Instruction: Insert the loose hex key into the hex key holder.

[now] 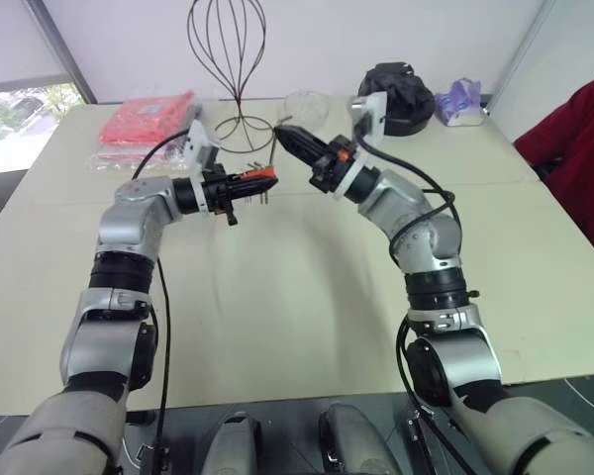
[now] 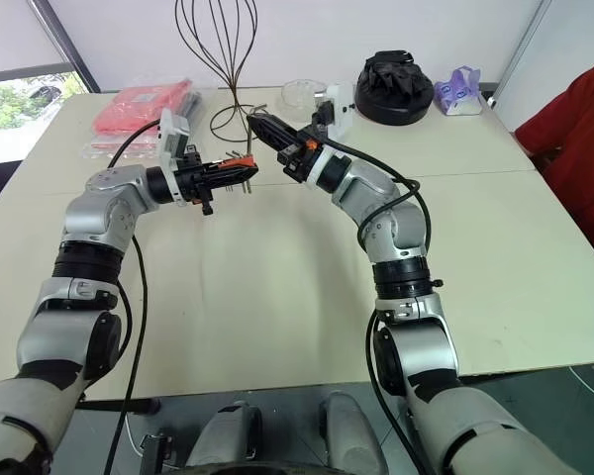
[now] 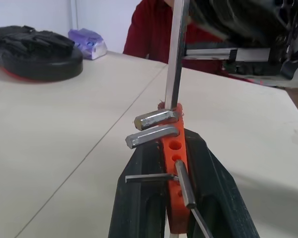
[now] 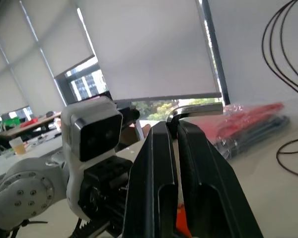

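We see the left end effector raised above the table, its two black fingers pressed against the sides of the hex key holder, which sits clamped between them. Several short metal keys jut from the orange-red block, and a few of its round sockets stand bare. The right end effector meets it from the other side, fingers drawn tight together and pinching the loose hex key, whose short bent end pokes out past the fingertips. From the left wrist we find that key's long shaft standing upright, its lower tip right at the far end of the holder; we cannot tell whether it has entered a socket or merely touches the block. In the head views both end effectors come nearly tip to tip in mid-air, in front of a wire stand. Further back on the table lie red plastic packets, a black rounded object and a small purple item. A person's red sleeve shows at the right edge.
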You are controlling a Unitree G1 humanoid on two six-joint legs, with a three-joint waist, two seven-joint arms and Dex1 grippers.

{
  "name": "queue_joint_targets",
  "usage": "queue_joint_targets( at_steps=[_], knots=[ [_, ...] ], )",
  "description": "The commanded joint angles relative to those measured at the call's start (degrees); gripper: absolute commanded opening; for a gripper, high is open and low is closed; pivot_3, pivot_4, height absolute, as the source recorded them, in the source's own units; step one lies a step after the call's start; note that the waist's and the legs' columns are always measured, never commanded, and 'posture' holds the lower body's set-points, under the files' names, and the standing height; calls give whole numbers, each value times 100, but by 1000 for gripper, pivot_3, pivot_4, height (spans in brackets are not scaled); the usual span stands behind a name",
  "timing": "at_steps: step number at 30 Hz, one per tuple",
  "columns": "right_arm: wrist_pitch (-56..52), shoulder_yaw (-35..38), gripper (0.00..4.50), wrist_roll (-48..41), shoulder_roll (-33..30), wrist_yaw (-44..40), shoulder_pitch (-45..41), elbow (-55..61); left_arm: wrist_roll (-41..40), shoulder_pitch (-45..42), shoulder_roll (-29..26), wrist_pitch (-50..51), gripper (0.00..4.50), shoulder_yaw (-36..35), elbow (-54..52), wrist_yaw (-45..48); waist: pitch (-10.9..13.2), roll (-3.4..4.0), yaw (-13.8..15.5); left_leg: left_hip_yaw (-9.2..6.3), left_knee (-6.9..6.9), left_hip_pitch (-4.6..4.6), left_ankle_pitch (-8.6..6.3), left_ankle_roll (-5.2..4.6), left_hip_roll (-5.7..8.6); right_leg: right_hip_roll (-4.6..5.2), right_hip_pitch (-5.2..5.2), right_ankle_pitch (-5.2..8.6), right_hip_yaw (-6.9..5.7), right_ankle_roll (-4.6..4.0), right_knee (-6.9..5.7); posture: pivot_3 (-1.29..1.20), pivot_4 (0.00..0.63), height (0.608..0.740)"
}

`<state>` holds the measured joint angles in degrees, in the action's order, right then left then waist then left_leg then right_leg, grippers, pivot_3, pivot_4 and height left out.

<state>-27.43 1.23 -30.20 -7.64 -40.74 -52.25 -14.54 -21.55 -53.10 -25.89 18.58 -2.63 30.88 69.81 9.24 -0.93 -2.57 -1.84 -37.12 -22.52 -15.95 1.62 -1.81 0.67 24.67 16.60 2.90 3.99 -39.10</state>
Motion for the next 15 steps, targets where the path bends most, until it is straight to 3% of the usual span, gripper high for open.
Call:
queue_joint_targets(
  at_steps=[1,9,12,15],
  knots=[
    [-56,-289,33,215,-52,-257,-72,-136,-139,-156,-52,-99,0,-116,-438,15,1,2,-2,0,0,0,0,0,0,0,0,0,0,0,0,0,150,740],
    [-74,-163,33,201,102,-241,-343,-273,-217,-101,-9,17,0,-153,-686,-88,3,3,-3,-1,0,0,0,0,0,0,1,0,0,0,0,0,150,740],
    [-148,39,1039,23,103,-214,-323,-112,-215,-26,-35,38,0,-177,-694,-102,3,3,2,0,0,0,0,0,-1,1,1,0,0,0,0,0,150,740],
    [-277,136,2627,-8,37,-85,-295,65,-177,31,-61,24,0,-175,-629,-111,3,3,2,0,0,-1,0,0,-1,3,1,0,0,0,-1,0,150,740]
  ],
)
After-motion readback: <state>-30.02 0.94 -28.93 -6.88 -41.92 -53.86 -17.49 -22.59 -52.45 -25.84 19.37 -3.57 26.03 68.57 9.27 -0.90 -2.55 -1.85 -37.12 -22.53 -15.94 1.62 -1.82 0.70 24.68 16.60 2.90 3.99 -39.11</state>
